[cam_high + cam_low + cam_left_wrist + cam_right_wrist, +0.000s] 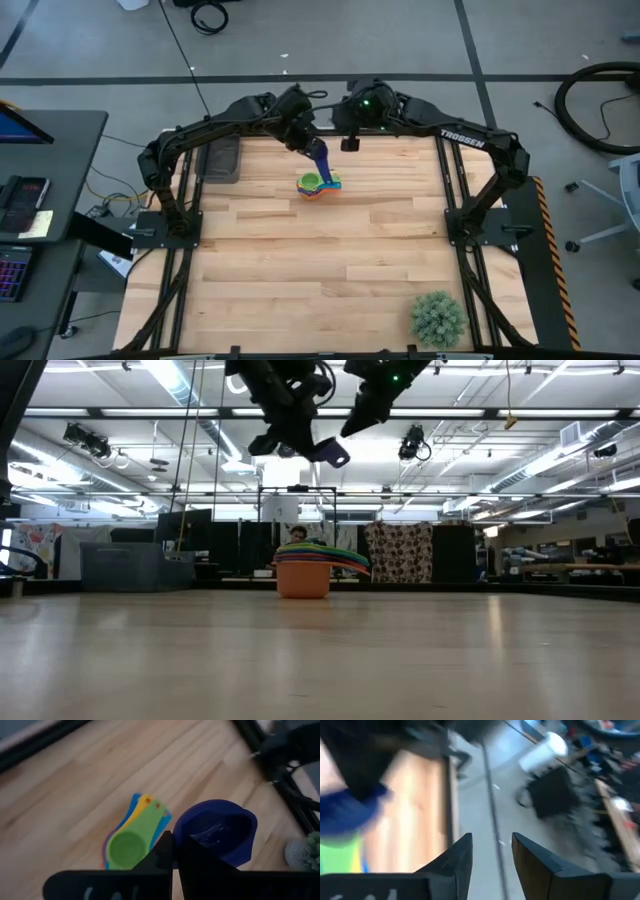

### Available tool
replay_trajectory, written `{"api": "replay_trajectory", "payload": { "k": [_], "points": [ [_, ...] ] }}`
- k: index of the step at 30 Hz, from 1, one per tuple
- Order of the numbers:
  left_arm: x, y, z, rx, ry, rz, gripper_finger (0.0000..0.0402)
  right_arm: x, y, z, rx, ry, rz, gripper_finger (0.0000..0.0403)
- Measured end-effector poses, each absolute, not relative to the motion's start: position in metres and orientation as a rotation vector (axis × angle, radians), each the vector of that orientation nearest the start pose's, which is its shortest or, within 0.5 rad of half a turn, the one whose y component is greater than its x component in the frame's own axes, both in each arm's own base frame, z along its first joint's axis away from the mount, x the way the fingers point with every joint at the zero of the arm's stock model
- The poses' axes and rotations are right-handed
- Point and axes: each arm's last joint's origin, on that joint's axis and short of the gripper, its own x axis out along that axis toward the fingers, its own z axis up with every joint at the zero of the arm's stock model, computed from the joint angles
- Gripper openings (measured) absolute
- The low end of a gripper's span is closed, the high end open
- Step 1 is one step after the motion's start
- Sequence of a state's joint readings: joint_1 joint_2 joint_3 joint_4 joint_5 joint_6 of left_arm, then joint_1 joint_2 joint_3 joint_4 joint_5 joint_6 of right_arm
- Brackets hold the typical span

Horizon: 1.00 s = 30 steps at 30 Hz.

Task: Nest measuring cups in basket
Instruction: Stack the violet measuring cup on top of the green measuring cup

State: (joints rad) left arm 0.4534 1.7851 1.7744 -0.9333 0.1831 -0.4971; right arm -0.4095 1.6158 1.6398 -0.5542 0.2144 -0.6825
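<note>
My left gripper (303, 138) hangs over the far middle of the table, shut on the dark blue measuring cup (218, 831), which also shows in the low view (331, 453). Just below it, on the near side, stands a nested stack of cups (318, 185). The green cup (127, 848) is on top and the orange cup (303, 580) is at the bottom, resting on the wood. My right gripper (492, 851) is open and empty, raised beside the left one (351, 141). The dark basket (222, 158) lies at the table's far left. My left gripper pinches the dark blue cup between its two shut fingers at the edge of the bowl (181, 836). The fingers (162, 851) cover the contact point, and no handle shows. The cup is lifted clear, high above the stack, with its hollow open toward the wrist camera.
A spiky green plant ball (438, 318) sits at the table's near right corner. Bare wood (320, 270) stretches across the middle and near side. Dark arm frames (458, 215) run along both side edges.
</note>
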Motion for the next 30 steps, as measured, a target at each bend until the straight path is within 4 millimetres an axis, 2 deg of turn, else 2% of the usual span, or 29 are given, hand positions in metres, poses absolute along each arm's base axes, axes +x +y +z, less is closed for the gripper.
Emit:
{"api": "replay_trajectory", "payload": {
  "k": [4, 9, 14, 22, 30],
  "points": [
    [0.335, 0.158, 0.336, -0.826, 0.907, 0.561, 0.0010, 0.319, -0.151, 0.389, -0.649, 0.783, -0.518, 0.0142],
    [0.331, 0.157, 0.334, -0.884, 0.940, 0.597, 0.0010, 0.306, -0.152, 0.399, -0.647, 0.780, -0.555, 0.0139],
    [0.338, 0.158, 0.323, -0.914, 0.965, 0.614, 0.0010, 0.298, -0.152, 0.404, -0.642, 0.778, -0.573, 0.0133],
    [0.357, 0.162, 0.293, -0.980, 1.016, 0.659, 0.0010, 0.293, -0.152, 0.401, -0.639, 0.846, -0.593, 0.0132],
    [0.348, 0.170, 0.289, -1.074, 1.078, 0.660, 0.0010, 0.291, -0.151, 0.397, -0.638, 0.898, -0.583, 0.0128]
  ]
}}
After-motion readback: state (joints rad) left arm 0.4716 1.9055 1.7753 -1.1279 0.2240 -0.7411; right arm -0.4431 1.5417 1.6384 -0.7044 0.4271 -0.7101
